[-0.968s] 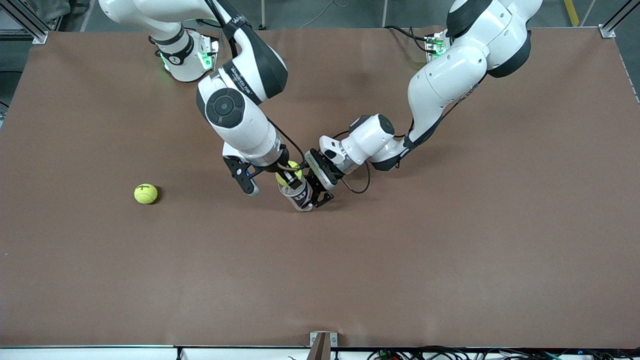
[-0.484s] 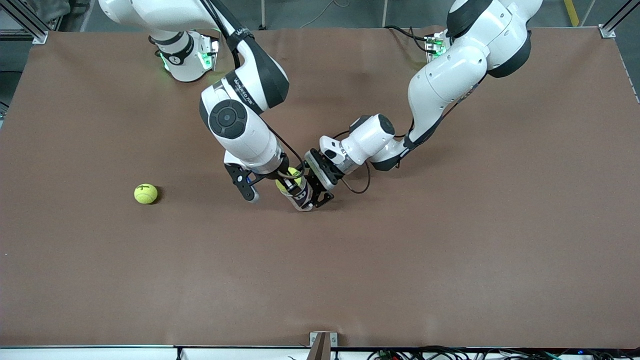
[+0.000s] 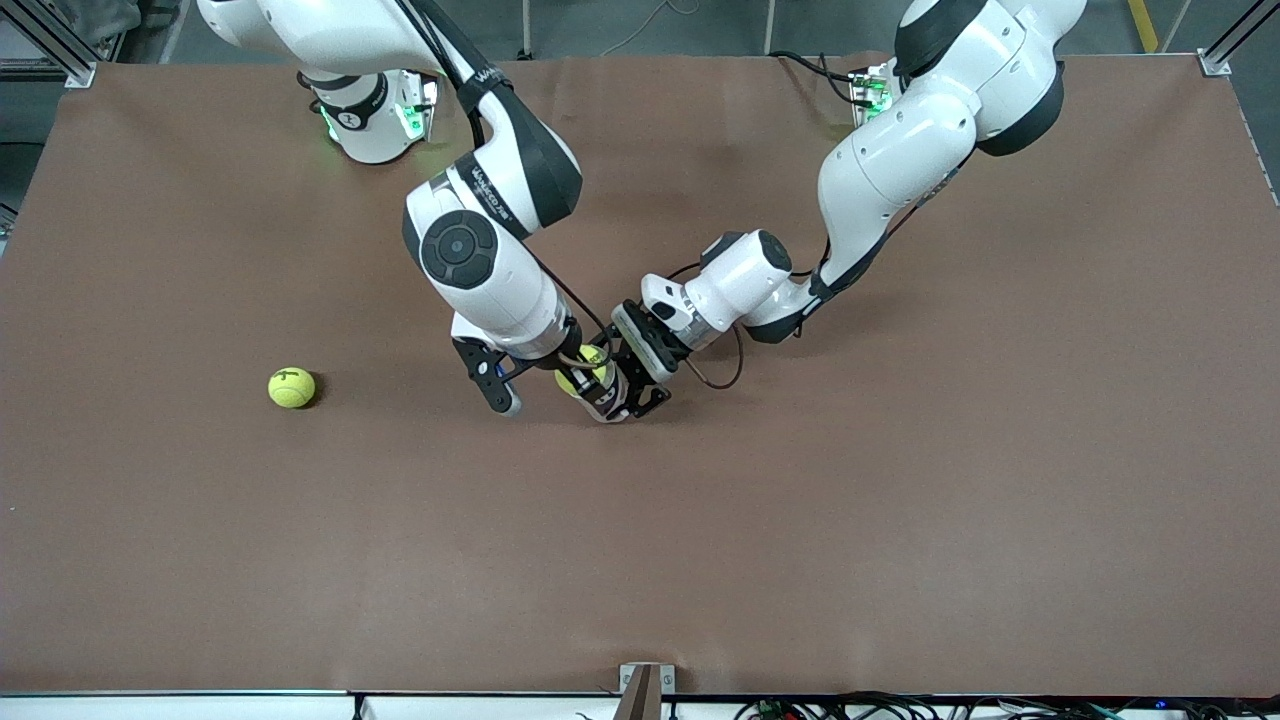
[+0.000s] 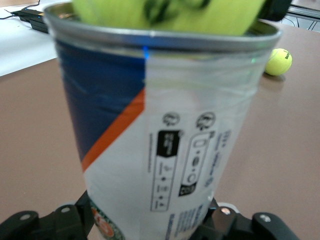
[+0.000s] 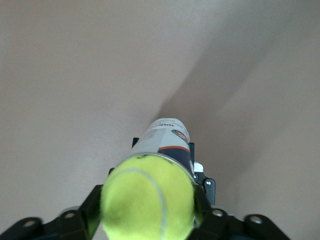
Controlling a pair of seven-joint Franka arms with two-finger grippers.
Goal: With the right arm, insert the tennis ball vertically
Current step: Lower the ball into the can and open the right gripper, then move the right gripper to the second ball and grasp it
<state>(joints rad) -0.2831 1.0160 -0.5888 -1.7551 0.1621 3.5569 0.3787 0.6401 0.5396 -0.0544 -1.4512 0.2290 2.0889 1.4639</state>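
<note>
**Tennis ball seated at mouth of upright can, both arms at mid-counter**

Front view: The right arm (image 3: 480,250) reaches from its base down to the middle of the brown counter (image 3: 900,520). Its right end effector (image 3: 585,375) sits directly over a can (image 3: 603,395) that stands nearly upright on the counter. A tennis ball (image 3: 578,378) shows yellow-green at the can's mouth, between the fingers. Whether those fingers grip the ball or stand off it cannot be told here. The left arm (image 3: 880,160) comes in from its own end of the counter, and the left end effector (image 3: 640,385) is closed around the can's lower body. A second tennis ball (image 3: 291,387) lies well apart, toward the right arm's end of the counter.

Left wrist view: The can (image 4: 160,135) fills the frame, upright, with a blue and orange label and a metal rim. The tennis ball (image 4: 170,15) rests in the rim, its upper part above it. The left end effector (image 4: 150,225) clamps the can's base. The second tennis ball (image 4: 278,61) lies on the counter (image 4: 40,125).

Right wrist view: The tennis ball (image 5: 147,197) covers the mouth of the can (image 5: 167,142). Dark fingers (image 5: 87,210) flank the ball on either side; contact cannot be judged.
</note>
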